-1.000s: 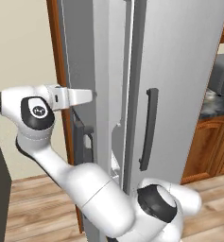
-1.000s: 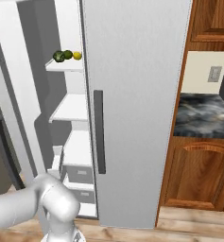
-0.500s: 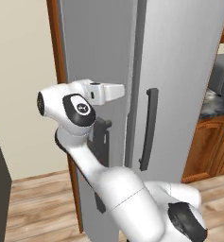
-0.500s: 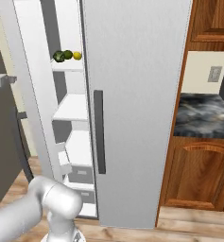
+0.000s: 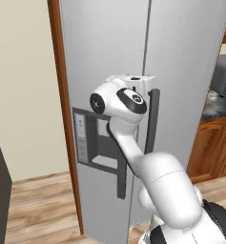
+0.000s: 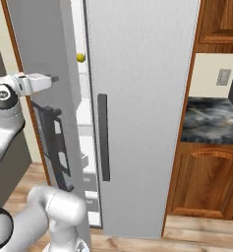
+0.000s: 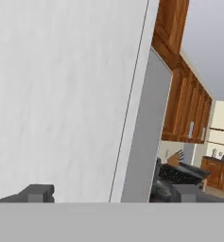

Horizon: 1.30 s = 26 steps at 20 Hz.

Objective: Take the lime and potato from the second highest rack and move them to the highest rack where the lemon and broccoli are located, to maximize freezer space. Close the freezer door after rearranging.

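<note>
The freezer door [image 5: 105,57], brushed silver with a dark dispenser panel [image 5: 93,143], stands almost shut. In the right base view the freezer door [image 6: 44,44] leaves a narrow gap. Through that gap the yellow lemon [image 6: 80,57] shows on the highest rack. The lime, potato and broccoli are hidden behind the door. My gripper [image 5: 145,77] sits high against the door's outer face near its free edge, and the gripper [image 6: 51,78] points toward the gap. In the hand view the gripper [image 7: 111,194] is open, with the door face [image 7: 61,94] close in front and nothing between the fingers.
The plain silver fridge door [image 6: 142,98] with its dark handle [image 6: 103,138] is shut on the right. Wooden cabinets [image 6: 211,177] and a dark counter [image 6: 211,120] lie further right. A wooden side panel [image 5: 62,119] and beige wall border the freezer on the left.
The freezer door has swung from wide open to nearly shut. My arm moved rightward with it, staying against its outer face. The shelves that showed before are now mostly covered.
</note>
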Motion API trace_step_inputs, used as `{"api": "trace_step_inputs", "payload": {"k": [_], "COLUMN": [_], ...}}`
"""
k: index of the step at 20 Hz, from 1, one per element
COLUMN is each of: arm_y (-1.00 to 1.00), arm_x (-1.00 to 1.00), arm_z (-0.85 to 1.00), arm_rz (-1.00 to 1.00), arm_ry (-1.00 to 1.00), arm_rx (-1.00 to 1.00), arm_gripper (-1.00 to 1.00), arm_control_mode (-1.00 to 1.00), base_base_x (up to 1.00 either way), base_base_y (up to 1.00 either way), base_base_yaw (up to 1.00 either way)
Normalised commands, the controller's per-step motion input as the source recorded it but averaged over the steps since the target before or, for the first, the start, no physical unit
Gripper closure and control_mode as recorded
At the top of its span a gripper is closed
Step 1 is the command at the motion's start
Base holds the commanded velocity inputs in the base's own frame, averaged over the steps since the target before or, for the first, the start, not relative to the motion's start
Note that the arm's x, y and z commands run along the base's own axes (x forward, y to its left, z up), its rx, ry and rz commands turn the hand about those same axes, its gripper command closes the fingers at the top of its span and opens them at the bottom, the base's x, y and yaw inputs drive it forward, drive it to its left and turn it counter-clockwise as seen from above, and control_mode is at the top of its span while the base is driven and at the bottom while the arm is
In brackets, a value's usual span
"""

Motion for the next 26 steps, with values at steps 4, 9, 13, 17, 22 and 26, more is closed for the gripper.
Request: {"api": "trace_step_inputs", "payload": {"k": [4, 9, 13, 17, 22, 26], "arm_y": [-0.42, -0.50, -0.53, -0.46, -0.48, -0.51], "arm_x": [1.00, 1.00, 0.81, 0.63, 0.45, 0.29], "arm_z": [0.40, 0.40, 0.33, 0.27, 0.17, 0.11], "arm_rz": [0.00, 0.01, 0.05, 0.05, 0.05, 0.08], "arm_ry": [0.00, 0.00, 0.00, 0.00, 0.00, 0.00], "arm_rx": [0.05, 0.05, 0.06, 0.08, 0.11, 0.15], "arm_gripper": [-1.00, -1.00, -1.00, -1.00, -1.00, -1.00], "arm_control_mode": [-1.00, -1.00, -1.00, -1.00, -1.00, -1.00], "base_base_x": [0.00, 0.00, 0.00, 0.00, 0.00, 0.00], "base_base_y": [0.00, 0.00, 0.00, 0.00, 0.00, 0.00], "base_base_yaw": [0.00, 0.00, 0.00, 0.00, 0.00, 0.00]}}
